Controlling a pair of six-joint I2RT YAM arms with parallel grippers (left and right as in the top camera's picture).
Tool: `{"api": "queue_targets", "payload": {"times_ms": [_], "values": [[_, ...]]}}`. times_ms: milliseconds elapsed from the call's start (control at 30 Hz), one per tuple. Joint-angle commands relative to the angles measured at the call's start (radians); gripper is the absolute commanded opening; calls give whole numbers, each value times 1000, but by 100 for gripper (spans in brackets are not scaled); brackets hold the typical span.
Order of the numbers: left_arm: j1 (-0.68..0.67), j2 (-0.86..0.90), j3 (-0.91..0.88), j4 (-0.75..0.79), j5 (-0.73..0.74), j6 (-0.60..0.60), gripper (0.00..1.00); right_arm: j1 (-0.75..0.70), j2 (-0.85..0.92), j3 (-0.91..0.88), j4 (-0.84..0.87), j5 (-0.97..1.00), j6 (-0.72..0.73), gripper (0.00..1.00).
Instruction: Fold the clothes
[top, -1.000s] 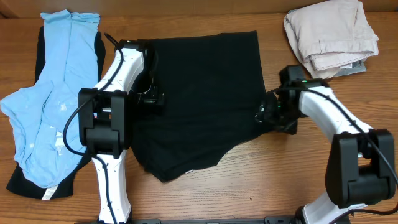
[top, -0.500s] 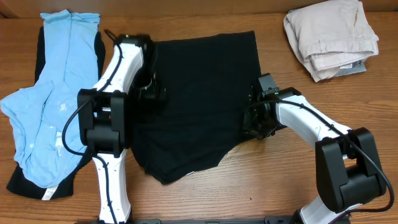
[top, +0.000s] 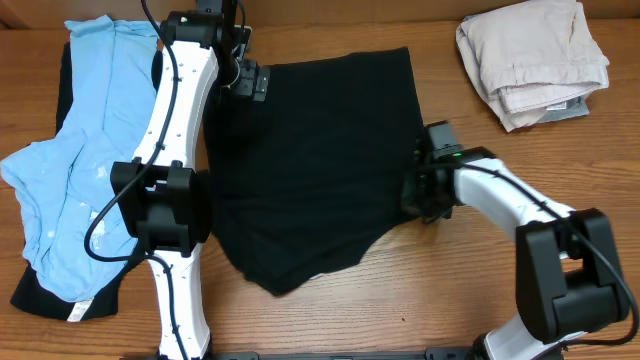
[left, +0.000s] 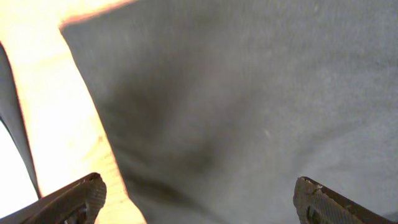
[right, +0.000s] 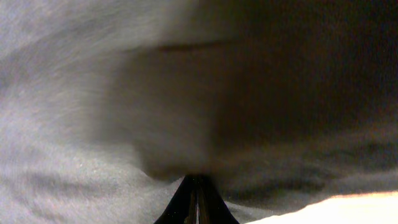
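Pinching the limp black garment (top: 310, 170), right gripper (right: 196, 184) closed

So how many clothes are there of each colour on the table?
Black: 2, the spread-out black cloth garment and a black cloth garment peeking from under the blue one
Light blue: 1, the crumpled light blue cloth garment
Beige: 1, the folded beige cloth garment
Total: 4

Overhead view: even, soft light from above. The wooden table (top: 450, 300) is warm and sharp, shadows faint and short. The black garment (top: 320, 150) shows as a nearly featureless dark mass. Left wrist view: soft and grainy, with table wood blown out to orange-white glare at the left edge. Right wrist view: dim and blurred, with deep shadow at upper right.
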Motion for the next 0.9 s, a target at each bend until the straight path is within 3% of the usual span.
{"api": "queue_targets", "payload": {"times_ms": [0,367,400,500,567,733,867], "values": [[-5,-22,11,55,4,84,100,-132,15,-35,0,104,4,4],[-7,-22,-106,221,7,135,100,-418,15,-2,95,25,-133,5],[-7,-21,-134,249,7,148,100,-431,15,12,94,-20,-153,9],[0,-21,-221,332,7,151,100,-461,14,65,64,-184,-199,34],[8,-21,-272,375,8,145,100,-468,14,101,40,-257,-199,42],[28,-19,-365,455,8,71,100,-463,14,176,-27,-320,-199,45],[42,-18,-414,502,6,7,89,-450,7,196,-56,-319,-202,45]]}}
